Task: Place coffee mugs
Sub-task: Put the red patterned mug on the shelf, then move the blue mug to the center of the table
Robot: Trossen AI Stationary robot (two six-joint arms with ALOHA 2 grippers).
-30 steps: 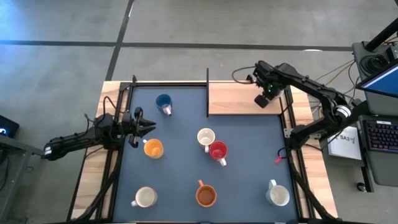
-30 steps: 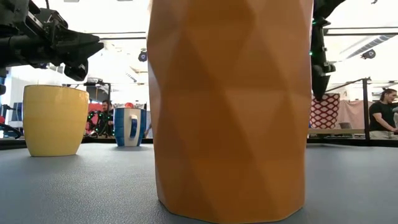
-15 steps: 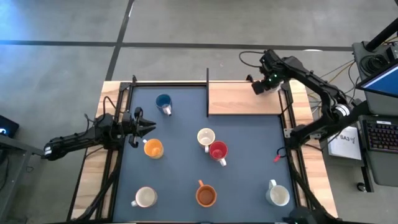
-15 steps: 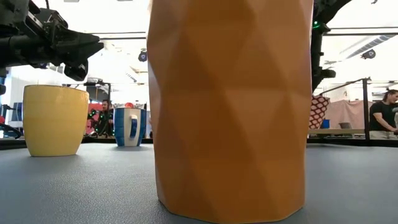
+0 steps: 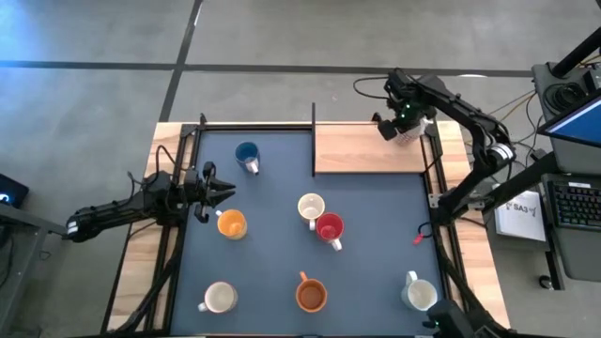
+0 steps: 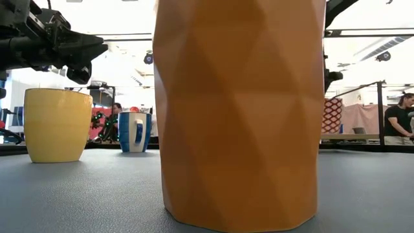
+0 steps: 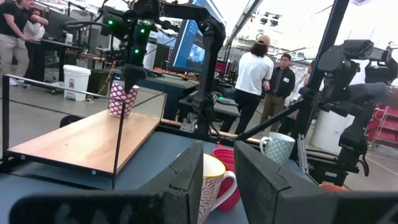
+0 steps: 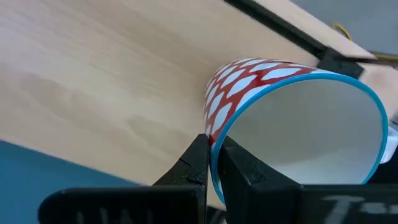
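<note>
My right gripper (image 5: 398, 126) is shut on a red-and-white patterned mug with a blue rim (image 8: 292, 118), over the far right corner of the wooden board (image 5: 362, 150). The mug also shows in the left wrist view (image 7: 122, 99). My left gripper (image 5: 227, 192) is open and empty, just beyond the yellow-orange mug (image 5: 231, 223). Standing on the dark mat are a blue mug (image 5: 247, 154), a cream mug (image 5: 311, 207), a red mug (image 5: 330, 228), an orange-brown mug (image 5: 311, 297) and two white mugs (image 5: 220, 298) (image 5: 420, 295). My right gripper pinches the patterned mug's rim (image 8: 214, 144), one finger outside the wall and one inside. The fingers come from above, pointing down. The mug is about upright with its base at the wooden board (image 7: 118, 114); whether it rests on the board I cannot tell.
A thin black frame (image 5: 313, 141) edges the wooden board. The orange-brown mug (image 6: 239, 110) fills the middle of the low view. People stand in the room beyond the table (image 7: 252, 74). Bare mat lies between the red mug and the right edge (image 5: 385, 216).
My right gripper has carried the patterned mug over the wooden board toward the table's far right corner. My left gripper and the mugs on the mat have kept still.
</note>
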